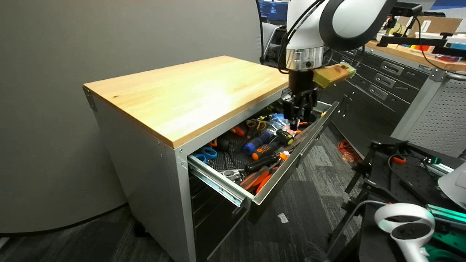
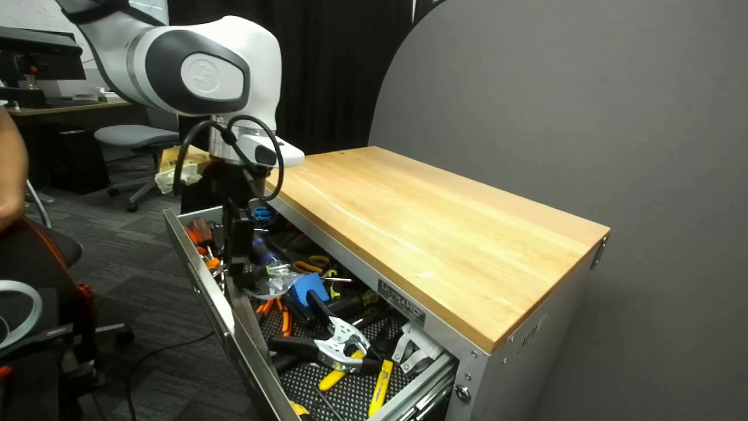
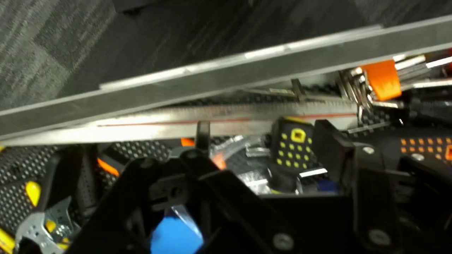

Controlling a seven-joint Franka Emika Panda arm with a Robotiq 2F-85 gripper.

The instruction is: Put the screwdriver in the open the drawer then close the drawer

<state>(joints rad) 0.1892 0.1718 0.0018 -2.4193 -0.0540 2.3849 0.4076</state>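
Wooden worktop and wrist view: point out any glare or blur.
In an exterior view, white glare washes part of the wooden worktop; in the wrist view, bright highlights streak the front edge of the drawer, while the dark fingers and the carpet look somewhat soft.

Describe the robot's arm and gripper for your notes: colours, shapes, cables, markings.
The arm is white and rounded, with dark grey joint trim, a faint round emblem and a silver wrist band. Black cables loop beside it. The gripper is black, its angular, jointed fingers showing pale screw heads.
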